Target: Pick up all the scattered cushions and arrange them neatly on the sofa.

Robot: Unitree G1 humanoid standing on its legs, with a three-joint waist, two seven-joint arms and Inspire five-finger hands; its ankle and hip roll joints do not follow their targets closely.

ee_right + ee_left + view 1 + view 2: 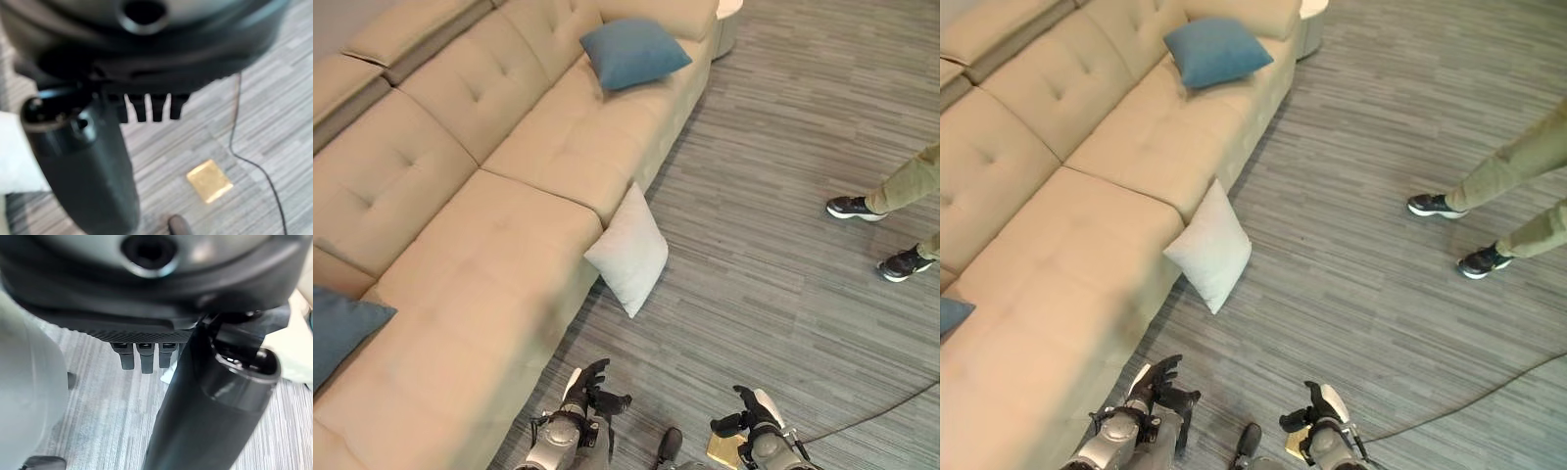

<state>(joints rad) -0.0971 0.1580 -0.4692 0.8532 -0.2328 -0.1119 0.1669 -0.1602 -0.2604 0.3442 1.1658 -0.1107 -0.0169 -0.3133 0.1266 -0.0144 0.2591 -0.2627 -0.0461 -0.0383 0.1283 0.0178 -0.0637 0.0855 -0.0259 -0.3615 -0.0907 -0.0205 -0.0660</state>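
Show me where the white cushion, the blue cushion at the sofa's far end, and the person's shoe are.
white cushion (628, 250), left eye view, middle of its face.
blue cushion (633, 51), left eye view, middle of its top.
person's shoe (855, 208), left eye view, upper of the dark shoe.

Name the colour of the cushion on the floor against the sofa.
White cushion, clearest in the left eye view.

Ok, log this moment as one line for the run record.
white cushion: on floor, leaning on sofa front | blue cushion: on sofa seat | left hand: open, empty | right hand: open, empty | person: standing nearby
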